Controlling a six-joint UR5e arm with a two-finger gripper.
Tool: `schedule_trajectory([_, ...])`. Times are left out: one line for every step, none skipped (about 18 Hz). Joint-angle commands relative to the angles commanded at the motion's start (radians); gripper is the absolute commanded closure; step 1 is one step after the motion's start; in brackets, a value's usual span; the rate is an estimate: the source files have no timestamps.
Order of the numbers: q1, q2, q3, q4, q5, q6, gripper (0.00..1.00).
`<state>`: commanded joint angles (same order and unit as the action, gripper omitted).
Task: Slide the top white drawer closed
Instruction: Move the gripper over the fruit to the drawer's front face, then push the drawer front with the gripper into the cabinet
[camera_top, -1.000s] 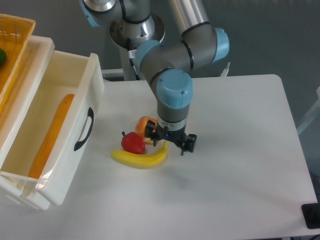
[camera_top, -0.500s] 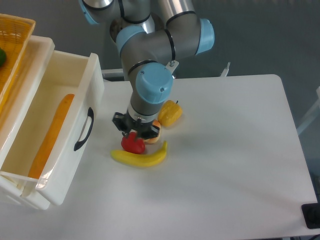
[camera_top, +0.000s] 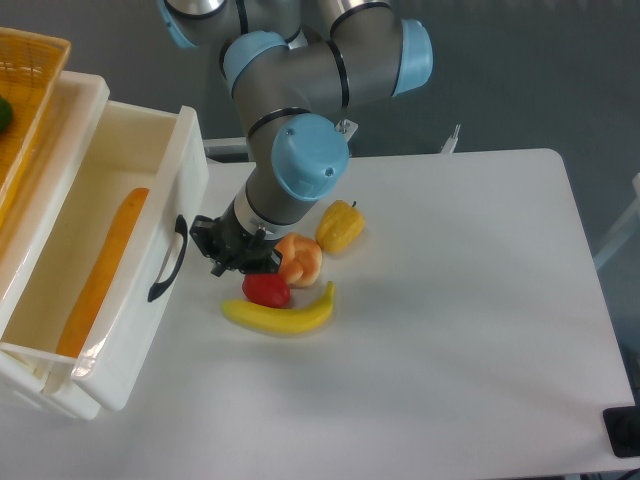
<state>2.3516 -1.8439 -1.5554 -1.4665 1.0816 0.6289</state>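
The top white drawer (camera_top: 128, 300) stands pulled out at the left of the table, its front panel facing right with a curved black handle (camera_top: 170, 259). A long orange object (camera_top: 105, 270) lies inside it. My gripper (camera_top: 209, 248) sits well above the table just right of the handle, close to the drawer front but apart from it. Its black fingers (camera_top: 200, 226) are closed with nothing between them.
To the right of the gripper lie a red fruit (camera_top: 266, 290), a banana (camera_top: 282, 314), a knotted bread roll and a yellow pepper (camera_top: 340, 226). A yellow wicker basket (camera_top: 25, 75) sits on the cabinet top at the far left. The table edge (camera_top: 585, 300) runs along the right.
The gripper has swung left from beside the banana, across the fruit, to just in front of the drawer handle. The drawer has not moved.
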Motion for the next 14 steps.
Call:
schedule_trajectory([0.0, 0.002, 0.0, 0.0, -0.002, 0.0, 1.0])
schedule_trajectory([-0.002, 0.003, -0.002, -0.009, -0.003, 0.0, 1.0])
schedule_trajectory([-0.003, 0.003, -0.002, -0.018, -0.003, 0.0, 1.0])
schedule_trajectory([-0.003, 0.003, -0.002, -0.023, -0.003, 0.0, 1.0])
schedule_trajectory([-0.009, 0.003, -0.002, -0.025, -0.003, 0.0, 1.0])
schedule_trajectory([-0.012, 0.003, -0.002, -0.026, -0.003, 0.0, 1.0])
schedule_trajectory([-0.015, 0.003, -0.002, -0.028, -0.003, -0.002, 1.0])
schedule_trajectory([-0.02, 0.003, -0.002, -0.035, -0.003, -0.002, 1.0])
schedule_trajectory([-0.024, 0.003, -0.002, -0.037, -0.003, -0.002, 1.0])
schedule_trajectory([-0.025, 0.003, -0.002, -0.038, -0.003, -0.002, 1.0])
schedule_trajectory([-0.025, 0.003, -0.002, -0.038, -0.003, -0.002, 1.0])
schedule_trajectory([-0.028, 0.003, -0.003, -0.041, -0.003, -0.002, 1.0])
schedule_trajectory([-0.031, 0.003, -0.003, -0.044, -0.003, -0.002, 1.0])
schedule_trajectory([-0.032, 0.005, -0.002, -0.046, -0.003, -0.002, 1.0])
